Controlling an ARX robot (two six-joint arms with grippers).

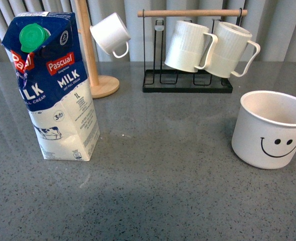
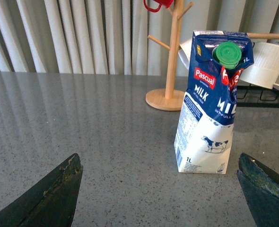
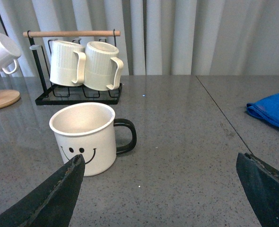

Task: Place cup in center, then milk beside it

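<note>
The left gripper (image 2: 158, 163) had its dark fingers (image 2: 59, 194) spread wide apart with nothing between them. Beyond them the milk (image 2: 208, 109) stood upright on the grey table (image 2: 82, 123). The right gripper (image 3: 159, 161) was likewise spread wide and empty, and the cup (image 3: 85, 137) sat just past one finger (image 3: 59, 198), its black handle (image 3: 126, 136) facing the gap.

In the front view the milk (image 1: 55, 90) stood at the left of the frame and the cup (image 1: 271, 130) at the right edge, smiley face toward the camera, well apart, with the bare table (image 1: 163, 165) between them. At the top, a small white cup (image 1: 111, 34) hung on a wooden stand (image 1: 90, 55) just behind the milk. Two ribbed mugs (image 1: 188, 45) hung in a black rack (image 1: 188, 83) at upper centre. A blue cloth (image 3: 272, 109) lay on the table in the right wrist view.
</note>
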